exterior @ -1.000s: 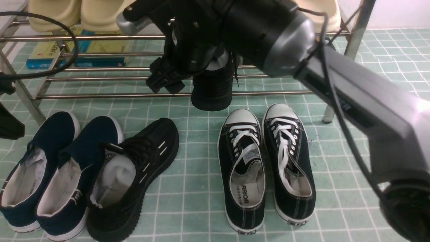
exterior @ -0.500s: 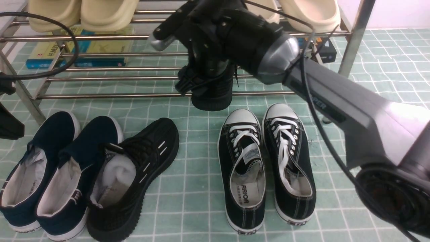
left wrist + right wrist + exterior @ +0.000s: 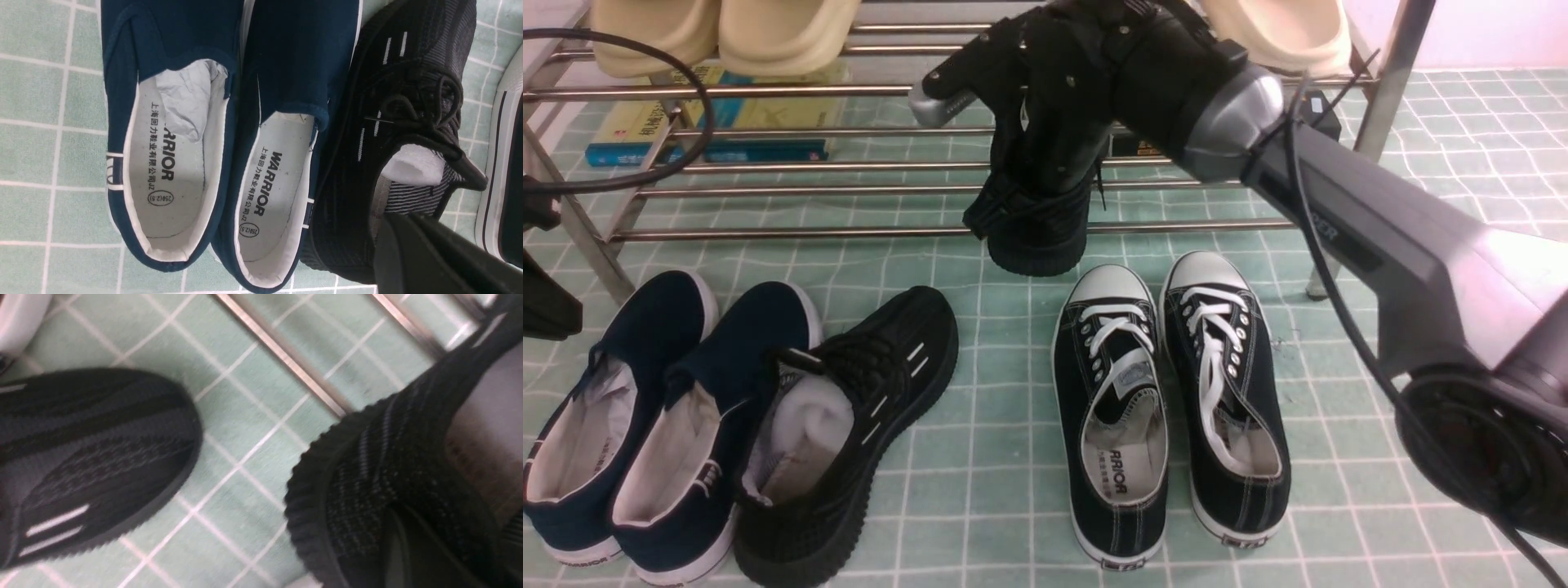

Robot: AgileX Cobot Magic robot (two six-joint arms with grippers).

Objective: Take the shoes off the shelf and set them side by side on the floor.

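Note:
One black knit shoe [image 3: 1039,242] stands heel-first over the front bar of the chrome shelf [image 3: 849,232]. My right gripper [image 3: 1006,209] reaches down from above and is shut on its side wall. In the right wrist view a dark finger [image 3: 402,543] presses on that shoe's knit [image 3: 367,477], with white stuffing showing beside it. The other black knit shoe [image 3: 849,425] lies on the mint tiled floor [image 3: 996,506], leaning on a navy slip-on. My left gripper [image 3: 398,234] hovers shut over that shoe's heel [image 3: 347,228], holding nothing.
Two navy slip-ons [image 3: 645,425] sit at the floor's left. A pair of black canvas sneakers [image 3: 1168,400] with white laces sits right of centre. Cream slippers [image 3: 719,33] and books [image 3: 711,122] are on the shelf. A shelf leg [image 3: 1380,106] stands at the right.
My right gripper has swung right and down from beside the shelf shoe onto it, and its jaws have come together on the shoe. The left arm and floor shoes stay put.

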